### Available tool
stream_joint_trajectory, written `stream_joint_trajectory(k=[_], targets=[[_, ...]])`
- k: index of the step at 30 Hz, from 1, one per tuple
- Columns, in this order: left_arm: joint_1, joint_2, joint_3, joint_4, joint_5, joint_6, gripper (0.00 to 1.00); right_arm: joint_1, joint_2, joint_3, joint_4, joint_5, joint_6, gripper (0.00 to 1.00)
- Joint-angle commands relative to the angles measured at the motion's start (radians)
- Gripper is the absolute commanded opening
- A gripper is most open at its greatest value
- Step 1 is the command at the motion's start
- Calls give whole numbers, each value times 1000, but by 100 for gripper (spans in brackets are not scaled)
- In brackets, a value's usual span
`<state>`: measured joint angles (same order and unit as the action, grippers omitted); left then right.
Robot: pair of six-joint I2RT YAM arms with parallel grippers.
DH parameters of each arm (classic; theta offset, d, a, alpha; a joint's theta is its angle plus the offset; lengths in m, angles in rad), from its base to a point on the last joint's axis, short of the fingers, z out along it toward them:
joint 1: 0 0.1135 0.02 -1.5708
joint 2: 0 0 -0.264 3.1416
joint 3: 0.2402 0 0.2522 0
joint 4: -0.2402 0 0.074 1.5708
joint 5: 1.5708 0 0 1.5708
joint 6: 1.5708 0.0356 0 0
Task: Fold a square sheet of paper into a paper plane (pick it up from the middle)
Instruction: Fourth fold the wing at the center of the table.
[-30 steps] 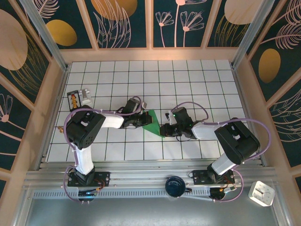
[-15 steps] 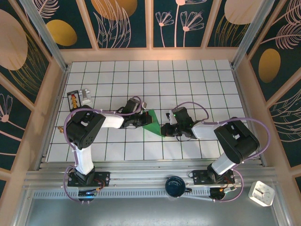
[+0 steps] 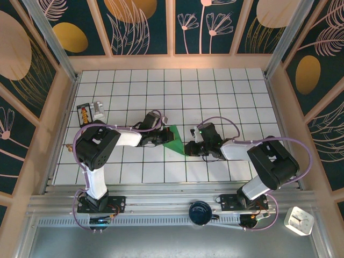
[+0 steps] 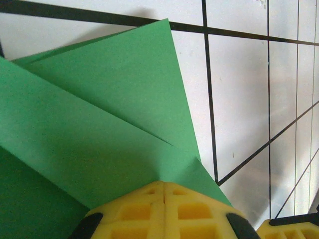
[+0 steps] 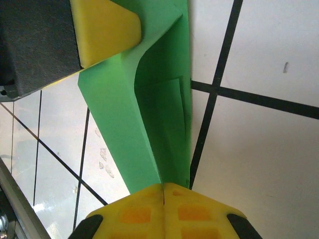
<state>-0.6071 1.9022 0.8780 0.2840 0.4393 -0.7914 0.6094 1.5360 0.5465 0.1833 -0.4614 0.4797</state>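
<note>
The square sheet of paper (image 3: pixel 176 141) is green and creased into overlapping triangular flaps, lying on the tiled table between both arms. My left gripper (image 3: pixel 164 138) is shut on its left side. In the left wrist view the yellow fingertips (image 4: pixel 149 191) meet on the green paper (image 4: pixel 109 114) with no gap. My right gripper (image 3: pixel 188 147) is closing on the paper's right corner. In the right wrist view its yellow pads (image 5: pixel 144 199) pinch a narrow folded strip of the paper (image 5: pixel 149 109), and the left gripper's yellow finger (image 5: pixel 104 27) shows at the strip's far end.
A small black-and-orange box with a white holder (image 3: pixel 90 112) stands at the table's left. Wooden walls (image 3: pixel 172 62) frame the tiled surface. A black round object (image 3: pixel 200 212) and a white clock (image 3: pixel 299 220) sit beyond the near rail.
The right gripper's jaws have closed further on the paper's corner. The left gripper and the paper have stayed in place.
</note>
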Motion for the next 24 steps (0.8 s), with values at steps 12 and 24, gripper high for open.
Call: stream_joint_trajectory(k=[12,24], targets=[[9,-57,44,-33,-39,-7,9,11,2,-26,-28,30,-6,0],[8,-221,-54,17,-17,-42,16,12,8,-21,-17,29,27,0]])
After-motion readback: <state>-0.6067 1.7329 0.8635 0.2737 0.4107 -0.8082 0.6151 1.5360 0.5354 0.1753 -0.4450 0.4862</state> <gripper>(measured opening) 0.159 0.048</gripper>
